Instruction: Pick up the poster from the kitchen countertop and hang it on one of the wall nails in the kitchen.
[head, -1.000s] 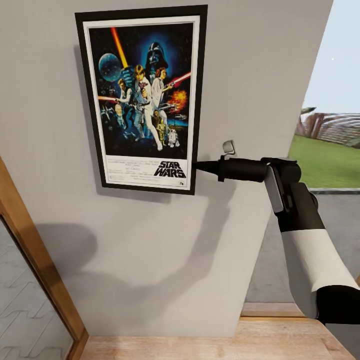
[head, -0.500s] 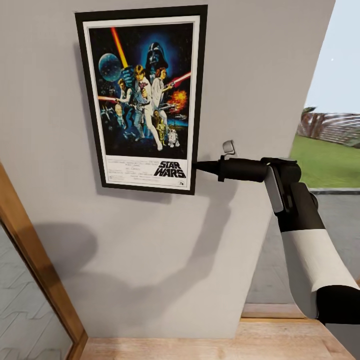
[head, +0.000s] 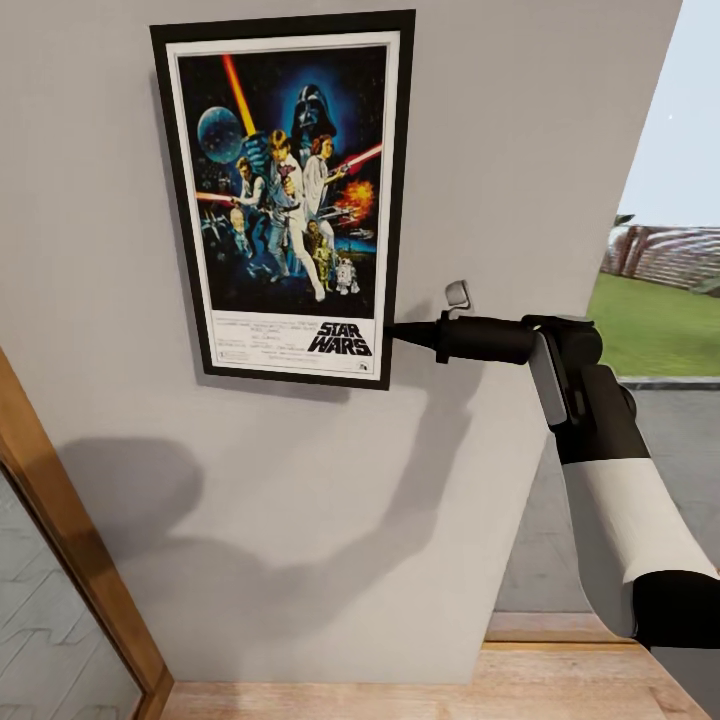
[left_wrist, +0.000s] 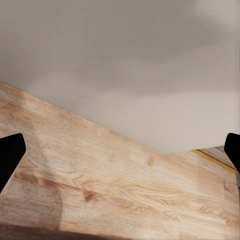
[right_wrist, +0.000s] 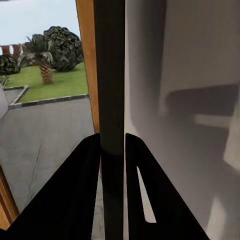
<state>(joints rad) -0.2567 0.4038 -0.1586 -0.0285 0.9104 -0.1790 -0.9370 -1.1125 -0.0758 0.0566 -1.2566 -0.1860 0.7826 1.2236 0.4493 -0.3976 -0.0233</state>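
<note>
The poster (head: 285, 190), a black-framed Star Wars print, is held upright in front of the grey wall (head: 330, 500). My right gripper (head: 395, 332) reaches in from the right and is shut on the poster's right edge near its lower corner. In the right wrist view the black frame edge (right_wrist: 110, 75) runs between the two fingers of my right gripper (right_wrist: 112, 150). A small silver part of my right gripper sticks up just right of the poster. My left gripper (left_wrist: 121, 150) is open, facing wooden floor and wall. The kitchen countertop is out of view.
A wooden door frame (head: 60, 520) slants along the lower left. Light wooden floor (head: 350, 700) lies at the wall's foot. To the right of the wall's edge is an opening onto pavement and lawn (head: 660, 320).
The head view has shifted slightly, so the wall edge and floor sit a little differently. The poster and my right gripper hold the same pose.
</note>
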